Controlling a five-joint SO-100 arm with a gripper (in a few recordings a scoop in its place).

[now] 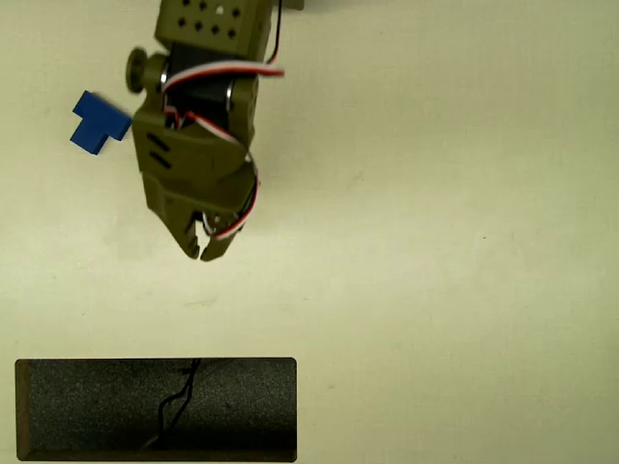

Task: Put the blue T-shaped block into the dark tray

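Observation:
The blue T-shaped block lies on the pale table at the upper left of the overhead view, just left of the olive arm. My gripper points down the picture, below and to the right of the block and apart from it; its fingertips meet with nothing between them. The dark tray lies flat at the bottom left, black and speckled with a thin brown rim and a dark crack-like line near its middle. Nothing is in the tray.
The olive arm body with red and white wires reaches in from the top edge, right beside the block. Bare pale tabletop spreads over the right half of the view and between gripper and tray.

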